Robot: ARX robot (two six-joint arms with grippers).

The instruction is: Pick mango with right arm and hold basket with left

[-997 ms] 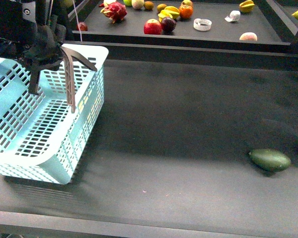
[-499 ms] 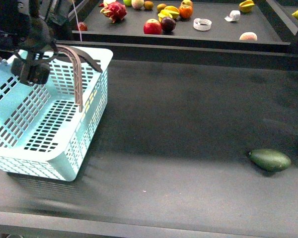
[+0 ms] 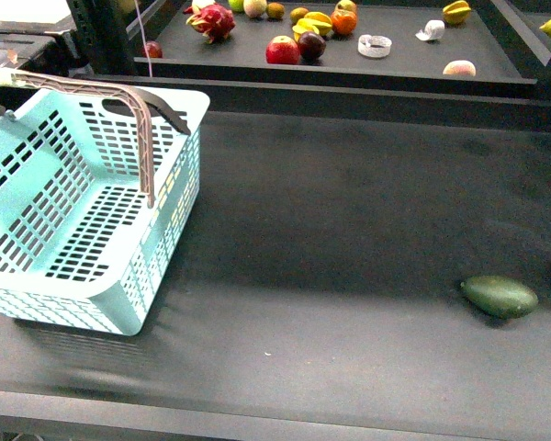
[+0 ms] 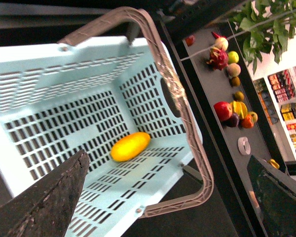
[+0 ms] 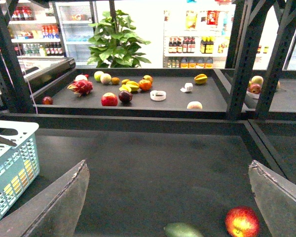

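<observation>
Since half a second ago the left arm has gone from the front view, where it had hung over the basket's (image 3: 83, 220) far left rim; the basket itself has not shifted. It sits at the table's (image 3: 349, 230) left end, its near corner close to the front edge, its grey-brown handle (image 3: 142, 119) swung up over the far rim. The mango (image 4: 130, 146) lies on the basket floor, close against the right wall, seen from the left wrist and, through the slots, from the right wrist.

From the basket rightward the dark table is bare across its whole middle. A dark green fruit (image 3: 500, 297) lies near the right edge, toward the front, with a red apple (image 5: 242, 221) just beside it at the very edge. Behind the table, past a raised rail, a shelf (image 3: 395, 60) carries scattered fruit.

The left claw (image 4: 170, 197) is raised above the basket and looks down into it, its fingers (image 4: 49, 197) spread wide and holding nothing. The right claw (image 5: 170, 202) hovers over the table's right part, facing the shelf, fingers (image 5: 59, 207) likewise spread wide and bare.
</observation>
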